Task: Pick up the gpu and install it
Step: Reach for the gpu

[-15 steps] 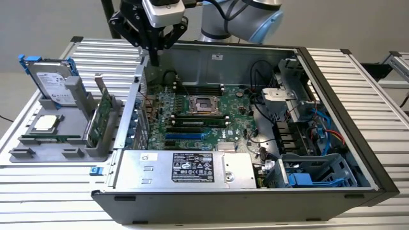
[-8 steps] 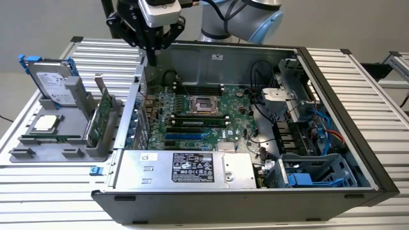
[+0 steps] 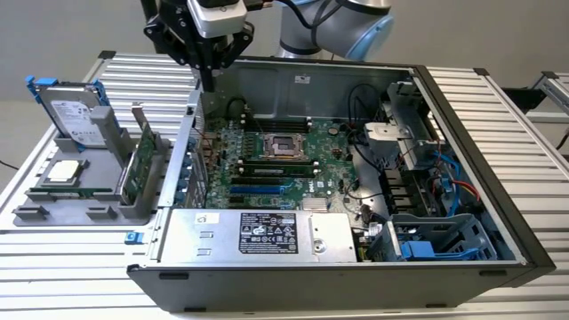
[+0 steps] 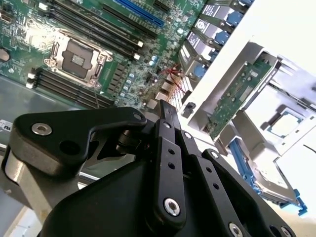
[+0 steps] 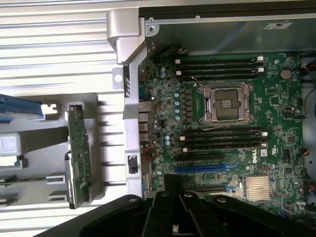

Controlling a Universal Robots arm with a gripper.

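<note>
Silver sheet metal comes first: the power supply [image 3: 258,235] lies along the near edge of the open computer case [image 3: 498,220], with a grey and blue drive cage [image 3: 436,243] beside it on the exterior view's right. Behind them the green motherboard [image 3: 266,167] lies flat in the bottom of the case, its processor socket [image 3: 286,143] near the middle and a long blue slot [image 3: 258,189] closer to the power supply. On the exterior view's left, just beside the case wall, a grey holder [image 3: 53,213] rests on the ribbed metal table [image 3: 524,113]. The gpu [image 3: 142,163] stands on edge in the holder slot nearest the case, its silver bracket [image 3: 138,115] sticking up at the far end. Farther left in the same holder a processor chip [image 3: 62,171] lies flat, and a hard drive [image 3: 76,113] in a blue frame stands upright behind it. Farthest back, the gripper [image 3: 207,81] hangs above the rear corner of the case wall, higher than the gpu and apart from it. Its black fingers [image 4: 168,128] are pressed together and hold no part; in the second wrist view they point down over the motherboard's edge, with the gpu off to one side in its holder
</note>
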